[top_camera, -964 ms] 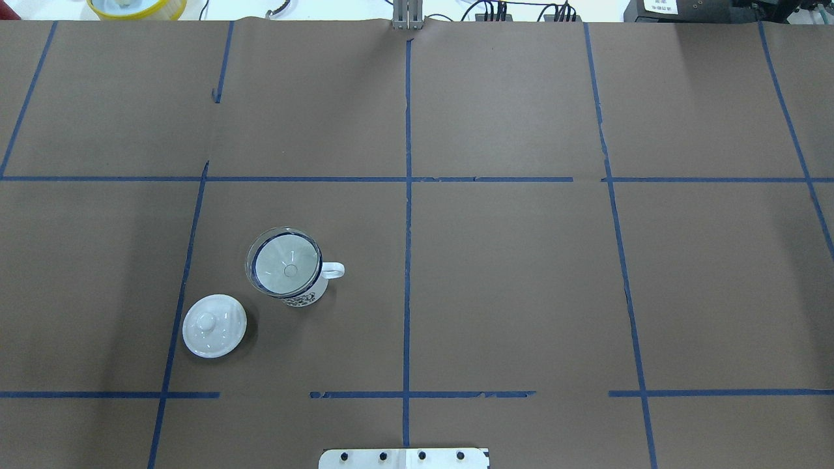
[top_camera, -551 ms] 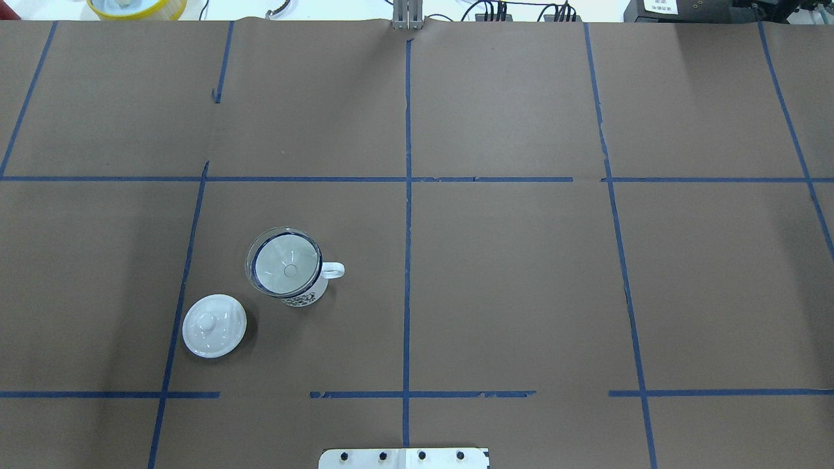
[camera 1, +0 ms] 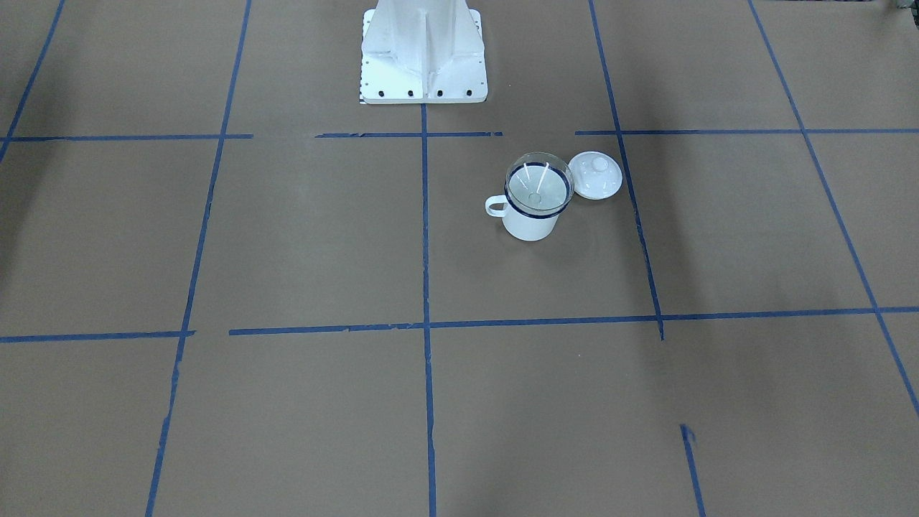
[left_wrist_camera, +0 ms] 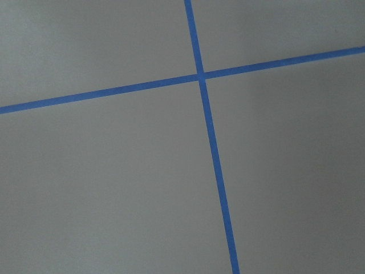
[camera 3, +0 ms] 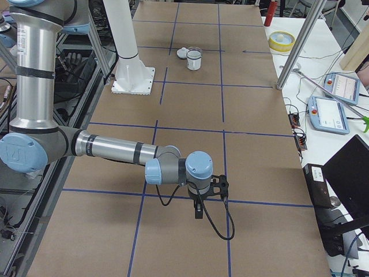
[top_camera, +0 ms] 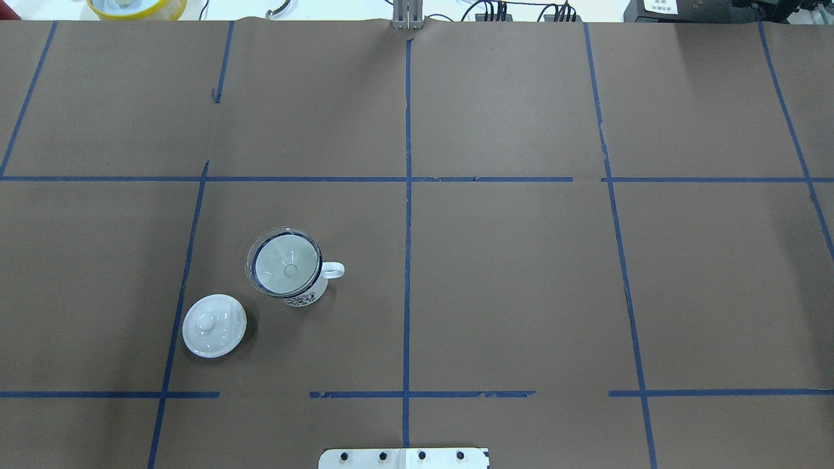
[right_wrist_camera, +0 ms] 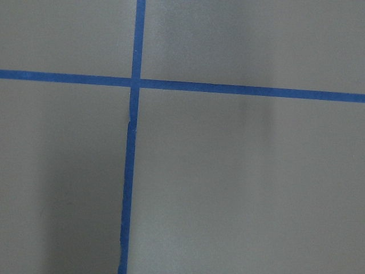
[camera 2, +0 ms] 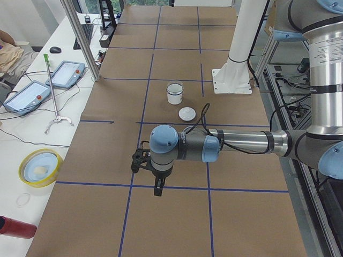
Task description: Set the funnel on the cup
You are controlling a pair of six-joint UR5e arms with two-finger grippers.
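We find the clear funnel [top_camera: 285, 262] carried by the enamel mug [top_camera: 307, 297] rim; whether the left tool [camera 2: 156, 190] or the right tool [camera 3: 198, 212] is spread, we cannot tell.

A white cup [camera 1: 530, 224] with a dark blue rim and a dark blue side pattern is shown, topped by a clear funnel [camera 1: 538, 188]. A plain white lid [camera 1: 596, 174] is seen. Brown table paper [left_wrist_camera: 114, 182] beneath the black left gripper [camera 2: 157, 191] is crossed by blue tape lines [left_wrist_camera: 211, 137].

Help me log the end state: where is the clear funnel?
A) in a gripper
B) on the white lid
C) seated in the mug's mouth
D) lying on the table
C: the funnel sits bowl-up in the cup's mouth; the lid lies apart beside it.
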